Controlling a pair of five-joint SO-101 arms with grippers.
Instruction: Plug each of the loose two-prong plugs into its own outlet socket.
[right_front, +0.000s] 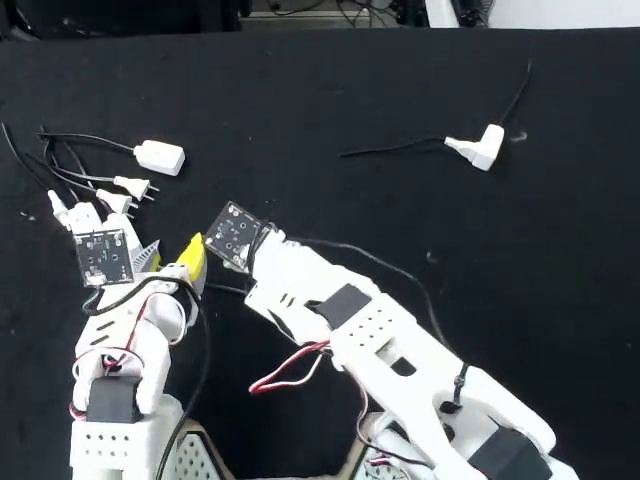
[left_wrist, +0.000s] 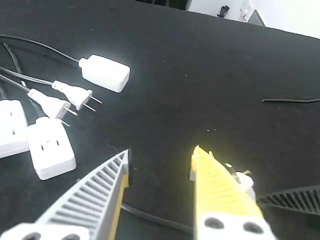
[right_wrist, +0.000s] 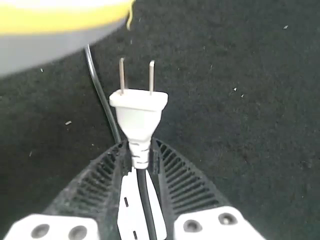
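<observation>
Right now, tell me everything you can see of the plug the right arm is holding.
The plug is white, of moulded plastic by its look, with two flat metal prongs and a ribbed collar where its black cord enters. The right end effector is shut on that collar, the cord running back between its fingers. The prongs point away from the wrist, over the black table.

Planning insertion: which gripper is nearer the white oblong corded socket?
Left. The left gripper faces the white oblong socket, open; the right gripper, holding a white two-prong plug, sits farther off.
</observation>
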